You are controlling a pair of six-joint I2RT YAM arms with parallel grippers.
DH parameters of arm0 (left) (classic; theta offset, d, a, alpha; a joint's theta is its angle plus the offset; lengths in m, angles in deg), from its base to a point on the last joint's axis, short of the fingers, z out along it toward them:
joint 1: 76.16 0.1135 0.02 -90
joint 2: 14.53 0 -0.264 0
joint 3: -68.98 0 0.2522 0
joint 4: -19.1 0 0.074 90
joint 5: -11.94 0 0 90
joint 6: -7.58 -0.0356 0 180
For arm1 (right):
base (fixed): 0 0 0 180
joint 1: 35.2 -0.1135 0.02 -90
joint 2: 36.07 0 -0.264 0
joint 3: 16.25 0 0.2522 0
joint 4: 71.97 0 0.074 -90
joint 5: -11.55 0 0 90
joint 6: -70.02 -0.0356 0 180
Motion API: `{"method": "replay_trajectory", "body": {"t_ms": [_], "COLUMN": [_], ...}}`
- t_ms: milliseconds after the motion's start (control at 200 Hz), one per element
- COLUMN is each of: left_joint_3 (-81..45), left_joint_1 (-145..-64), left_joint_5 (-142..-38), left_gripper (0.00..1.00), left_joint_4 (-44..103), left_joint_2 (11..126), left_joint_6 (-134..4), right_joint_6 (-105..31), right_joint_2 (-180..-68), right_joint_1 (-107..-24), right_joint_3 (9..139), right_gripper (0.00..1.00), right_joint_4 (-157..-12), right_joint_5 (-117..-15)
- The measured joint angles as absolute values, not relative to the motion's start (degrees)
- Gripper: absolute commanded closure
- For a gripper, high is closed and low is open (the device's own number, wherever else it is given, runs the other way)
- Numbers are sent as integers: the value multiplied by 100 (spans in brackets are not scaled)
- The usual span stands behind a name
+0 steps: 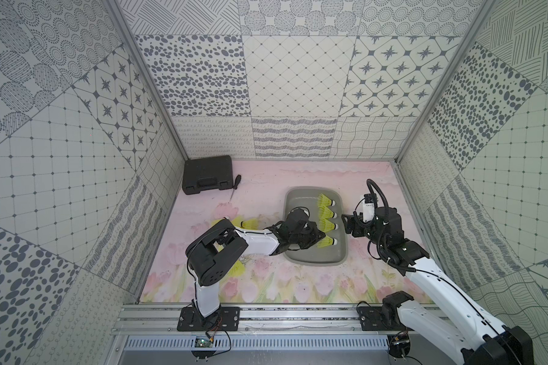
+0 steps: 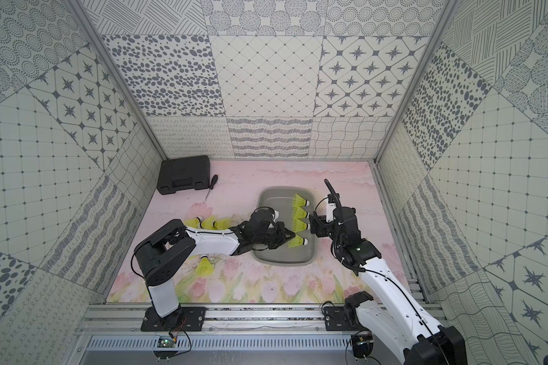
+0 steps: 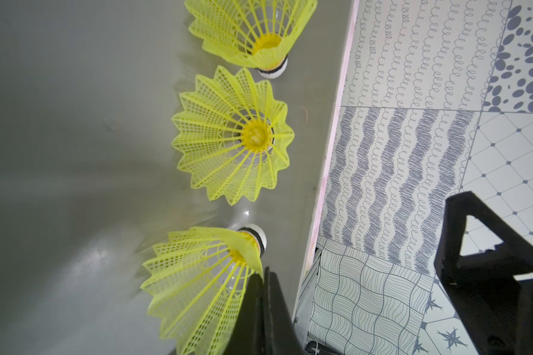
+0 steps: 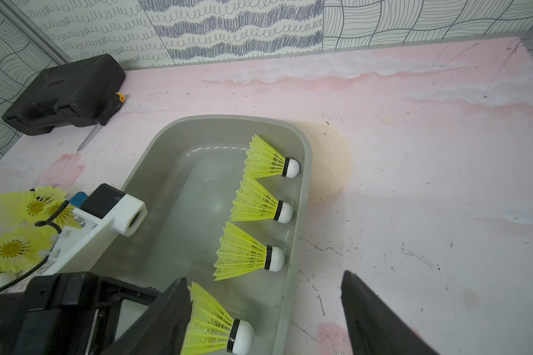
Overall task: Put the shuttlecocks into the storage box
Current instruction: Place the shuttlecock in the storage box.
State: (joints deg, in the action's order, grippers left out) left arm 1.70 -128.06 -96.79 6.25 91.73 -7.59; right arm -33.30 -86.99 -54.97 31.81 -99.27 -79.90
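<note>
Top views: storage box (image 1: pixel 310 259) sits mid-desk (image 1: pixel 298 177), with three shuttlecocks (image 1: pixel 327 215) in a row along its wall on the right arm's side, corks to the wall. Left gripper (image 1: pixel 320 236) reaches over the box, tip at the skirt of a fourth shuttlecock (image 1: pixel 329 242), next in the row. Right gripper (image 1: pixel 346 224) hovers just outside that wall. Several loose shuttlecocks (image 2: pixel 209 223) lie on the desk beside the left forearm, plus a stray shuttlecock (image 2: pixel 205 265) by its elbow. Left wrist: left jaws pressed together, apparently pinching the fourth one's skirt rim, its cork by the wall. Right wrist: right jaws spread wide, holding nothing, by the box wall. Step, I'd judge: setting down number four. Next: left jaws part, lift clear without snagging the mesh, then fetch a loose one.
</note>
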Motion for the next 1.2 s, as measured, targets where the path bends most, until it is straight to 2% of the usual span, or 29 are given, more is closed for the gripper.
{"method": "replay_trajectory", "body": {"t_ms": [1201], "left_joint_3": [-256], "left_joint_1": [-12854], "left_joint_5": [-9615], "left_gripper": [100], "left_joint_4": [540], "left_joint_2": [9571], "left_joint_6": [-765], "right_joint_6": [-3328], "right_joint_2": [-8699], "right_joint_1": [-5399], "right_joint_3": [3151], "right_gripper": [17], "right_joint_4": [-9931], "right_joint_5": [-7886]}}
